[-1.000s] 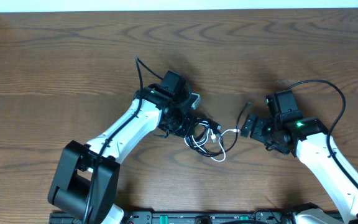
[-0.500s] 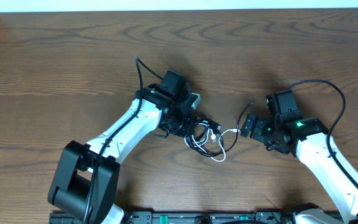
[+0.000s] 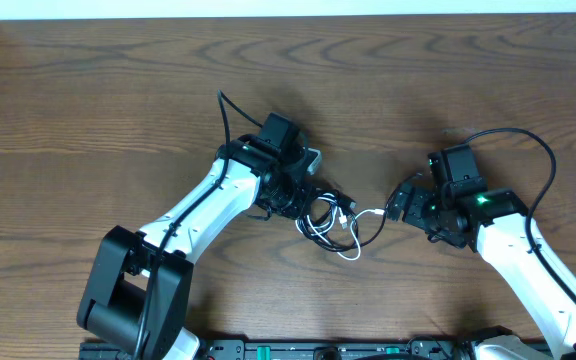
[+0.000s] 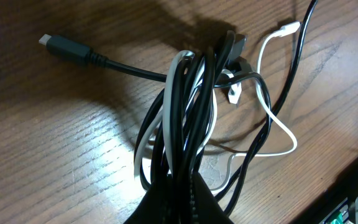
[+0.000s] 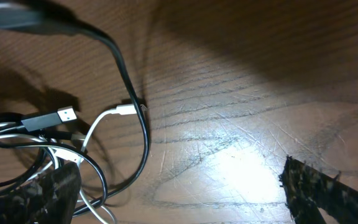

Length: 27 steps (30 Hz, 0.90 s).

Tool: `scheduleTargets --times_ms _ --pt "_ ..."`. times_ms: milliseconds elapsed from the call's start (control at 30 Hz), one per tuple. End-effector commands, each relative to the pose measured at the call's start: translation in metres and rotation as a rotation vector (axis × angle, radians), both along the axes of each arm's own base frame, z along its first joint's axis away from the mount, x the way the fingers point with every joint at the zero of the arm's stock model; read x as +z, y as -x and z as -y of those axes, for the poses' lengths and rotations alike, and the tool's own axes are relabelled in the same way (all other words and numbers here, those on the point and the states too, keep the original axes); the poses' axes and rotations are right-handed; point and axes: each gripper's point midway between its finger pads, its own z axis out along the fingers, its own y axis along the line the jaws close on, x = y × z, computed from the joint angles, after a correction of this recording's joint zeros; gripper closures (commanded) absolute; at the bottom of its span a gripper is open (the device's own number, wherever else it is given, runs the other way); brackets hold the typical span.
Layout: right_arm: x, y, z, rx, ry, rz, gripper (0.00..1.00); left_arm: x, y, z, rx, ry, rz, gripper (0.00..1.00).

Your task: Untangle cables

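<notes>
Left gripper point(image 3: 302, 203): clenched on cables point(image 3: 334, 222), strands bunched between jaws. Right gripper point(image 3: 400, 206): released, jaws wide, nothing between; at 3 o'clock of tangle, just beside it. Tangle on wooden table point(image 3: 118, 100), near centre. Left wrist view: black cable point(image 4: 129, 68) and white cable point(image 4: 294, 146) looped together, rising out of grip; black plug point(image 4: 59, 46) out at 10 o'clock, white plug point(image 4: 289, 27) at 1 o'clock.

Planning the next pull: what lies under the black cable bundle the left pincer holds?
White cable strands thread beneath the black cable loops. Crossings inside the left pincer are covered.
</notes>
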Motion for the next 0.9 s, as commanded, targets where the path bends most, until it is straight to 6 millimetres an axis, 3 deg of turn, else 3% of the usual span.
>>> scheduleTargets --times_ms 0,533,700,867 --pt "-0.002 0.002 0.0 -0.01 -0.003 -0.01 0.01 0.005 -0.002 -0.004 -0.013 -0.011 0.037 0.93" --pt "-0.002 0.002 0.0 -0.01 -0.003 -0.01 0.01 0.004 -0.004 -0.006 -0.007 -0.021 0.042 0.93" --pt "-0.002 0.002 0.0 -0.01 -0.003 -0.01 0.01 -0.004 -0.029 -0.038 0.202 -0.204 0.101 0.93" --pt "-0.002 0.002 0.0 -0.01 -0.003 -0.01 0.01 0.009 -0.041 -0.048 0.282 -0.19 0.123 0.93"
